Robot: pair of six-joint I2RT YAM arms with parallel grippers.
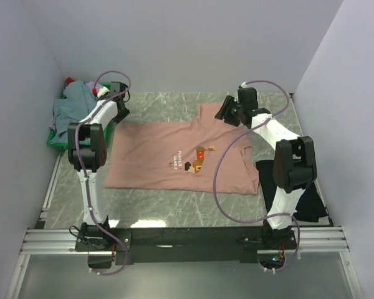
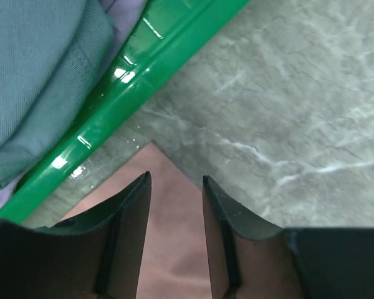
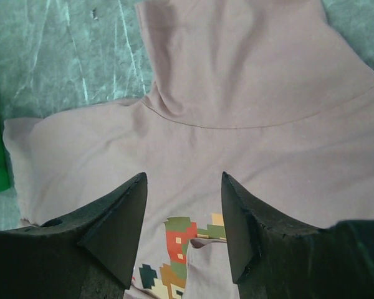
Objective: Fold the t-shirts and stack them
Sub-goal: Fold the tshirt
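Top external: soft salmon t-shirt (image 1: pixel 149 156) flat on veined marble table (image 1: pixel 168 106).

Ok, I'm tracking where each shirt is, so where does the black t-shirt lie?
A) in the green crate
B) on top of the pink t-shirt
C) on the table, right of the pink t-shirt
C: the black t-shirt lies on the table just past the right edge of the pink t-shirt, far from the green crate.
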